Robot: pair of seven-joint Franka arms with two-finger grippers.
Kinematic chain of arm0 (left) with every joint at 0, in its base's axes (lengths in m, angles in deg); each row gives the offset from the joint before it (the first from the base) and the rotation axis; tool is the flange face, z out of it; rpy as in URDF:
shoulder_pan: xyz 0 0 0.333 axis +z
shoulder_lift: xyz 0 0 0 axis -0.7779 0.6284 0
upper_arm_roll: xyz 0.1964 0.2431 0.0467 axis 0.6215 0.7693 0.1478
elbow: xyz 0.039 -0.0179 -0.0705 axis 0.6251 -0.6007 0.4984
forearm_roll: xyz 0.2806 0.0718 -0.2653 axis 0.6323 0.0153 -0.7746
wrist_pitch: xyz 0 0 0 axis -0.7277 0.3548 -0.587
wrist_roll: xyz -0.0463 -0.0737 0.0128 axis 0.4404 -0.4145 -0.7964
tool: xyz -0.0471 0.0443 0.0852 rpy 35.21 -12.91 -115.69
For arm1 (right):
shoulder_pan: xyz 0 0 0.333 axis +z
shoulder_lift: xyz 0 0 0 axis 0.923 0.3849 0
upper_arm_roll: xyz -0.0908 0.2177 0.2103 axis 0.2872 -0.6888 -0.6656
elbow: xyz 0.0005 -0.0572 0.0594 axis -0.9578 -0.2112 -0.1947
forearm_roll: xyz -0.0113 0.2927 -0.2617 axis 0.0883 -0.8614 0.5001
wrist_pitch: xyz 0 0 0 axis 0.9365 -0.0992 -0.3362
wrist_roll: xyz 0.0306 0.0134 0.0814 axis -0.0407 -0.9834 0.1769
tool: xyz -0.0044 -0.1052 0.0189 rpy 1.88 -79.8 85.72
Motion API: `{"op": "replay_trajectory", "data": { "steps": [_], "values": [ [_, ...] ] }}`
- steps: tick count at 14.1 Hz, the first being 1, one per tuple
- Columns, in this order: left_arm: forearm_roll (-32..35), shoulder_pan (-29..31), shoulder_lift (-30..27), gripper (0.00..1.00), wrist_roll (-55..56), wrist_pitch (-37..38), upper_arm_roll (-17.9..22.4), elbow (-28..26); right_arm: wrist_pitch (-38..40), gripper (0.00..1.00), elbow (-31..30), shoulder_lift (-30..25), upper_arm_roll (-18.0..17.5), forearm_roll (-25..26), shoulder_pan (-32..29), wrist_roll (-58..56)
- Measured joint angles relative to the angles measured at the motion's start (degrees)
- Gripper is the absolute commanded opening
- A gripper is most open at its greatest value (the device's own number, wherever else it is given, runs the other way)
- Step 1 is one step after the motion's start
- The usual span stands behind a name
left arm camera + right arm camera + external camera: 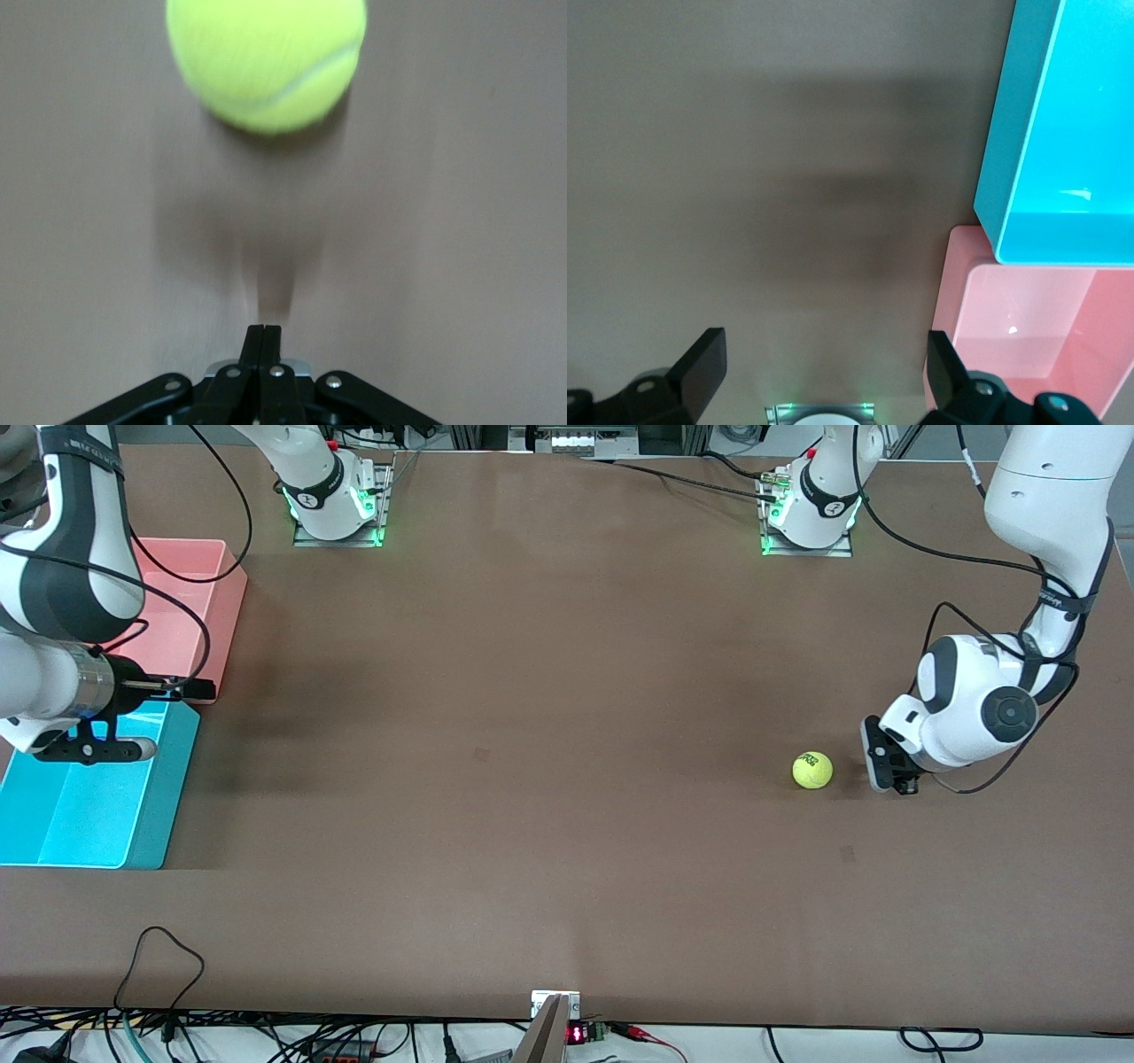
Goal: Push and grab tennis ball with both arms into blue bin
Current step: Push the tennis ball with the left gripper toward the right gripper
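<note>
The left tool (886, 766) is low over the counter (532, 779), its fingers (263, 341) pressed together, the wrist bent down. The right tool (190, 688) hangs with fingers (704, 363) wide apart, the forearm held level.

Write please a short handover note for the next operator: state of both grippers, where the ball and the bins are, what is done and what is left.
Left gripper: jaws shut, low at the table beside the ball, toward the left arm's end; a small gap shows between them.
Right gripper: jaws open, empty, waiting at the edge where the blue bin meets the pink bin.
The blue bin is empty and sits nearer the front camera than the pink bin, at the right arm's end.
Done: nothing in the bin.
Left: push the ball across, grab it, drop it into the blue bin.
</note>
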Motion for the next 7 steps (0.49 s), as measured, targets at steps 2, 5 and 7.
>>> {"op": "replay_trajectory", "data": {
  "steps": [2, 5, 7],
  "values": [
    [0.0, -0.1, 0.0, 0.0, 3.9, 0.0, -3.5, -0.6, -3.9, 1.0, -2.2, 0.0, 0.0, 0.0, 0.0, 0.0],
    [0.0, -2.1, 0.1, 0.0, 13.4, -0.1, -9.4, -0.7, -9.1, 1.0, -5.6, 0.2, -0.1, -0.1, 0.1, 0.0],
    [0.0, -6.2, 0.1, 0.0, 20.0, -0.3, -10.9, 0.5, -13.2, 1.0, -8.6, 0.3, -0.2, -0.2, 0.3, 0.0]
  ]
}}
